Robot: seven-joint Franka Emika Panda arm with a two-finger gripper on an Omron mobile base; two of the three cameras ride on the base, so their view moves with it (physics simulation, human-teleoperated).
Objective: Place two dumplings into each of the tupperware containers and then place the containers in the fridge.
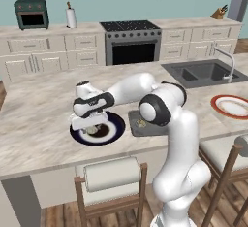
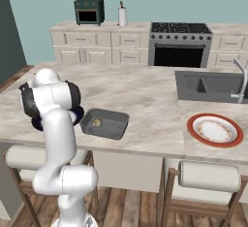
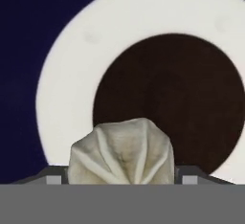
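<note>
A pale, pleated dumpling (image 3: 122, 151) sits close between the two dark fingers (image 3: 53, 176) in the hand view, one finger on each side of it; whether they are pressing on it or standing just apart from it cannot be told. Beneath it lies a dark blue plate (image 3: 19, 74) with a white ring and a dark brown centre. In the left base view the same plate (image 1: 115, 133) rests on the marble tabletop (image 1: 43, 119), and the white arm's hand (image 1: 89, 122) hangs low over it, right above its middle. Just to the right of the plate stands a shallow grey plastic container (image 1: 137, 128), partly hidden behind the arm's dark elbow joint, with one small tan dumpling inside. The right base view shows that container (image 2: 104, 123) more plainly, with the dumpling (image 2: 97, 122) lying near its left end. Further right on the tabletop sits a red-rimmed plate (image 2: 215, 130), near a dark sink (image 2: 208, 86) with a curved tap. Against the back wall stands a steel oven (image 2: 179, 46) among cream cabinets.
</note>
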